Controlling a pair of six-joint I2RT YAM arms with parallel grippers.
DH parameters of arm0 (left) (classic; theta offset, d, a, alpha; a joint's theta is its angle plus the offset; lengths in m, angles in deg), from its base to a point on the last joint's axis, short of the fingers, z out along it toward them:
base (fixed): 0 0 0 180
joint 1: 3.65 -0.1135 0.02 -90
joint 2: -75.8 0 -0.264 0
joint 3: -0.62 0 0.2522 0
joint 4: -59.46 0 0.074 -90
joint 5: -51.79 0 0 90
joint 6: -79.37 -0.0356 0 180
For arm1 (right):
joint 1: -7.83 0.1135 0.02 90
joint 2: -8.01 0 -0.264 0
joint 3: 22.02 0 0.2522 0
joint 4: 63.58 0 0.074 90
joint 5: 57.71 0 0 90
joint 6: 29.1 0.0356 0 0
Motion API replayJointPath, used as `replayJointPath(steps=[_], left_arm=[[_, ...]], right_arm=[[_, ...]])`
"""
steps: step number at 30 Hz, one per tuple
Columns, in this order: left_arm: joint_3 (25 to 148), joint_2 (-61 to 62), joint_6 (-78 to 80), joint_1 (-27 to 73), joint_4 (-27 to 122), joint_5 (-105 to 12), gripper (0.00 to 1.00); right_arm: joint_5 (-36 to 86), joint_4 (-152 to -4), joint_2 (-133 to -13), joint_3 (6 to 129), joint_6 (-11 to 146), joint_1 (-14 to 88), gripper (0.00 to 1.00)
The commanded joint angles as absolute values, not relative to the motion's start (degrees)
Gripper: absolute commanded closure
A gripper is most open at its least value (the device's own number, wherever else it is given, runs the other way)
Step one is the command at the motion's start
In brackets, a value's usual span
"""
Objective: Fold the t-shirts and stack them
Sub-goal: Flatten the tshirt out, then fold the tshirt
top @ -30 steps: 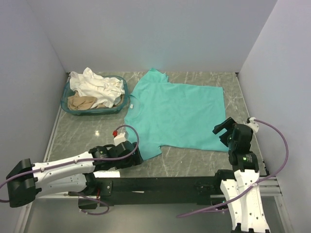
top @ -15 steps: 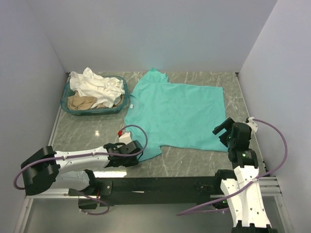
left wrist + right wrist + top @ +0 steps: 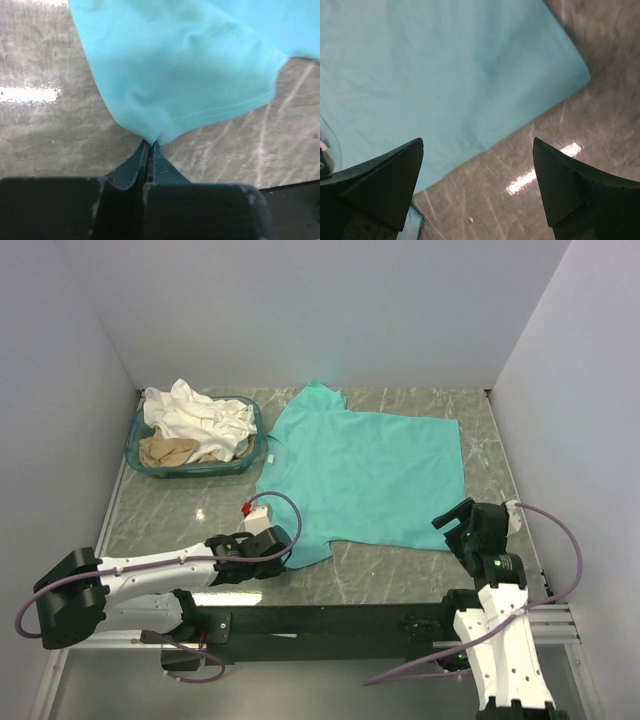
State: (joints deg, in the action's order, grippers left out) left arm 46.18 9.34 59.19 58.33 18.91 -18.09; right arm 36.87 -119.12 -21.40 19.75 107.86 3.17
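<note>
The teal-green t-shirt (image 3: 370, 470) lies spread flat on the marble table, collar toward the left. My left gripper (image 3: 285, 548) is shut on the hem of its near sleeve (image 3: 165, 100); in the left wrist view the cloth bunches into the closed tips (image 3: 150, 142). My right gripper (image 3: 455, 520) hovers open at the shirt's near right corner (image 3: 570, 75), with bare table between its fingers and nothing in them. White t-shirts (image 3: 195, 415) and a beige one (image 3: 165, 450) lie crumpled in the basket.
An oval teal plastic basket (image 3: 135, 455) stands at the back left, close to the shirt's collar. Grey walls enclose the table on three sides. A black rail (image 3: 340, 620) runs along the near edge between the arm bases.
My left gripper has gone from open to shut on the sleeve hem after reaching slightly right. My right gripper has drifted a little nearer and lower, still open.
</note>
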Motion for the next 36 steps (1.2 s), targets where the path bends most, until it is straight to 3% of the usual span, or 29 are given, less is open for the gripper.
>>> replayJointPath(steps=[1,12,21,25,33,36], left_arm=[[48.2,12.7,57.0,58.4,21.1,-16.0,0.99],[49.3,14.7,55.3,58.3,23.0,-13.2,0.99],[52.5,13.0,52.9,55.8,23.0,-12.3,0.99],[52.8,13.1,51.8,53.1,23.4,-13.4,0.99],[52.9,13.7,50.4,50.1,23.8,-13.4,0.99],[53.5,13.8,49.5,49.4,23.9,-13.2,0.99]], right_arm=[[33.2,-119.8,-24.8,17.9,112.0,3.0,0.05],[41.4,-112.2,-31.5,12.2,117.5,3.0,0.12],[44.6,-108.3,-37.1,11.0,117.0,3.0,0.34],[45.7,-107.8,-38.7,11.8,116.4,3.0,0.50],[47.5,-105.7,-41.4,12.3,115.2,3.0,0.55],[46.7,-104.5,-42.5,12.4,114.1,3.0,0.72]])
